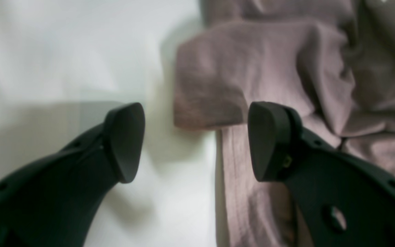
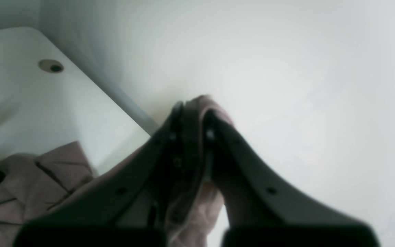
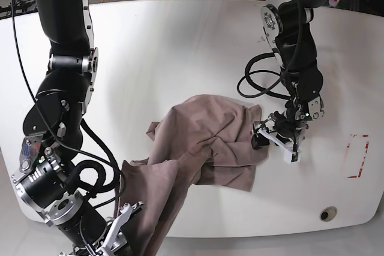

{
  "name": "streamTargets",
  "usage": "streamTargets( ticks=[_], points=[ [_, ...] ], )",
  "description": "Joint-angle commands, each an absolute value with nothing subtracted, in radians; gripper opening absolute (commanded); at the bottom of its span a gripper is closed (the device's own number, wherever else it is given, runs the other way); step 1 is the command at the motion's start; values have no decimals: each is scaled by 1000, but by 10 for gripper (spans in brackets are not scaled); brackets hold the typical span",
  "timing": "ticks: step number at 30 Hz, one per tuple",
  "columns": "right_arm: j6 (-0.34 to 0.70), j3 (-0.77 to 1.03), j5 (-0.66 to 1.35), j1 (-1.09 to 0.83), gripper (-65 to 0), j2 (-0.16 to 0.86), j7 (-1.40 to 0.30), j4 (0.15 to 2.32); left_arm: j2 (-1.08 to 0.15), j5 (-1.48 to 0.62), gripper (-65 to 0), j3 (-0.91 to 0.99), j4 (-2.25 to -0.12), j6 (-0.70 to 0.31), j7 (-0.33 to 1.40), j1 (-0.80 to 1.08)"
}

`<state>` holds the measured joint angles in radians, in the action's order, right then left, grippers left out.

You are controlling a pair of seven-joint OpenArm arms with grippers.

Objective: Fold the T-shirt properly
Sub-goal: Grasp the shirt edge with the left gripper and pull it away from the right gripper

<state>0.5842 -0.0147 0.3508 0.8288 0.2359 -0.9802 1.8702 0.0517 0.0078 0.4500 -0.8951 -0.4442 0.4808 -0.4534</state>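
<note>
Shirt spreading: right jaws clamped, left jaws wide

Shirt (image 3: 204,142) lies crumpled on the table (image 3: 180,46), mid-table toward the near edge; one end trails off that edge, pinched in the right gripper (image 2: 194,113); its jaws are shut on a fold of cloth, which shows between the tips in the right wrist view. Left gripper (image 1: 195,140) stands spread apart, holding nothing; in its wrist view one finger is over bare table, the other over cloth, with a folded sleeve or corner just beyond the tips; in the base view it sits at the shirt's edge on the side away from the right gripper.

Step in hand, as judged: flattening, before any fold; the shirt is bunched, so no fold counts as done.

Next move calls for: left jaws lowered onto the near edge, closed on one layer only, then both arms drawn apart to spread the cloth.

Surroundings: red corner marks (image 3: 358,156) and a hole (image 3: 327,214) in the table, well apart from the shirt; a cable (image 3: 264,79) loops beside the left arm.

Obstructions: overlapping layers hide hem and sleeves; wrist views are blurred.
</note>
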Motion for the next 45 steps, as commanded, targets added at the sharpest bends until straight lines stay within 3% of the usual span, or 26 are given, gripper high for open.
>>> streamTargets(
  ticks=[1, 9, 13, 21, 26, 29, 38, 45],
  points=[
    [579, -12, 358, 865, -650, 242, -949, 1880, 50, -24, -210, 447, -903, -444, 467, -481],
    [579, -10, 358, 863, -650, 243, -949, 1880, 50, -31, -231, 449, -871, -443, 466, -483],
    [579, -10, 358, 863, -650, 243, -949, 1880, 51, -33, -325, 449, -831, -443, 447, -484],
    [579, -13, 358, 857, -650, 243, -949, 1880, 54, -84, -425, 450, -805, -443, 380, -483],
    [579, -13, 358, 845, -650, 243, -949, 1880, 50, -137, -574, 449, -803, -443, 381, -481],
    [579, -13, 358, 843, -650, 243, -949, 1880, 50, -140, -626, 449, -803, -443, 381, -481],
    [578, -12, 357, 845, -650, 252, -949, 1880, 53, -145, -649, 449, -828, -443, 383, -466],
    [573, -1, 357, 832, -650, 325, -949, 1880, 38, -193, -649, 449, -1101, -444, 510, -397]
  ],
)
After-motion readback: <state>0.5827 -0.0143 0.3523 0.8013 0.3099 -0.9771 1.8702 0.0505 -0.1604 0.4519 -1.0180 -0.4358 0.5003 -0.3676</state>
